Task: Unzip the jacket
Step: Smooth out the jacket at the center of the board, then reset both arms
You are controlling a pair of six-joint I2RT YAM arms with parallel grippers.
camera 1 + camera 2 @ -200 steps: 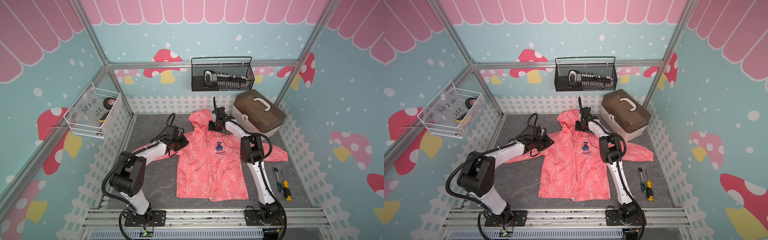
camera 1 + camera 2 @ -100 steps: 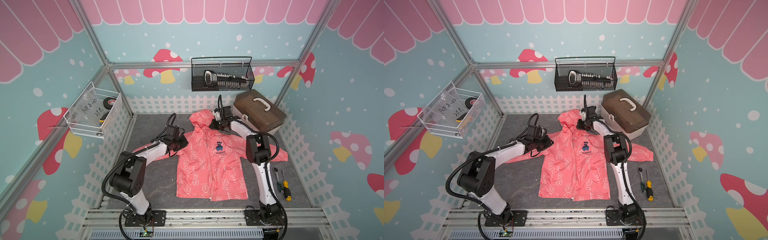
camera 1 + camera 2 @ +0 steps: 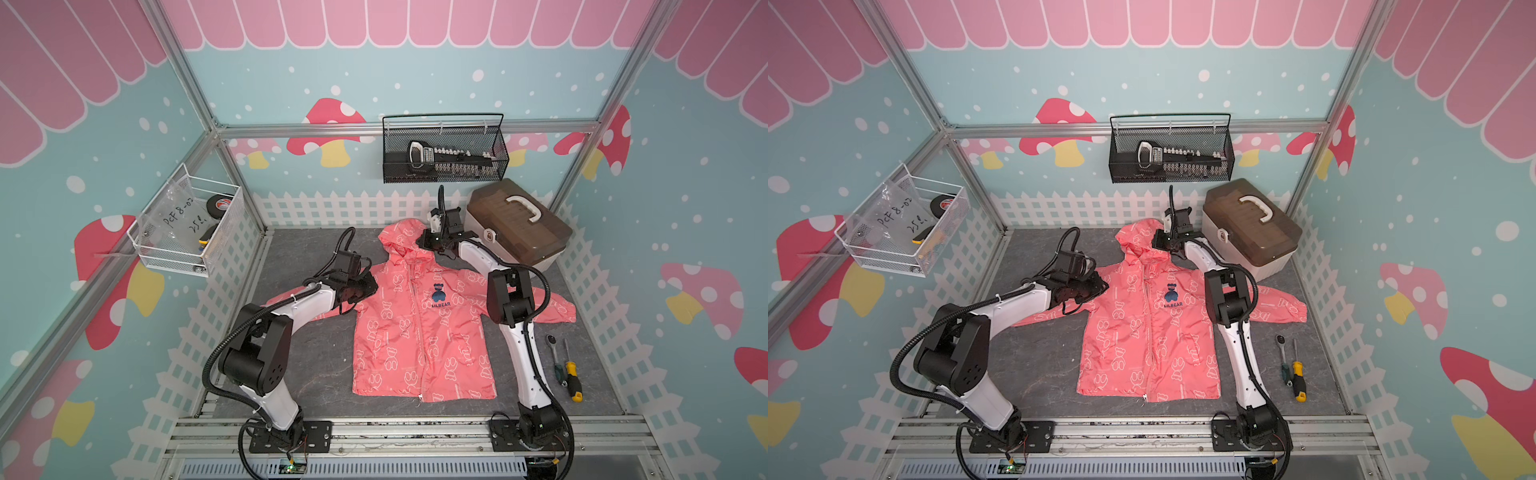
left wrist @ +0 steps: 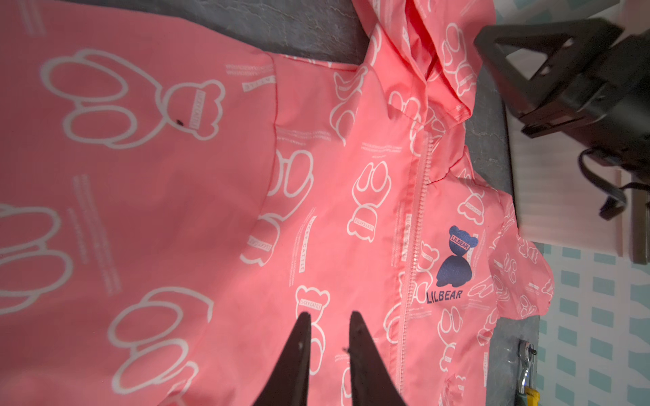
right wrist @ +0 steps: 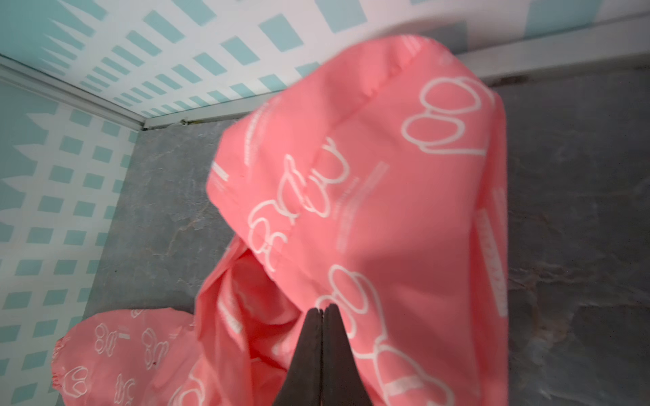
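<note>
The coral-pink jacket [image 3: 419,332] [image 3: 1142,340] lies flat on the grey mat, front up, hood toward the back wall. Its front zipper [image 4: 415,228] runs closed from the neck to the hem, beside the navy bear logo [image 4: 453,260]. My left gripper [image 3: 368,286] [image 4: 329,314] is over the jacket's left shoulder with its fingers a little apart and nothing between them, only flat fabric below. My right gripper [image 3: 424,243] [image 5: 322,307] is shut with nothing in it, tips together over the right edge of the hood [image 5: 369,175].
A brown toolbox [image 3: 515,224] stands at the back right, close to my right wrist. A ratchet [image 3: 555,353] and a yellow-handled screwdriver [image 3: 571,374] lie right of the jacket. A black wire basket [image 3: 444,149] hangs on the back wall, a white one [image 3: 187,224] on the left.
My right arm has risen a little and moved slightly toward the back wall, gripper still shut. The left arm and the jacket have not moved.
</note>
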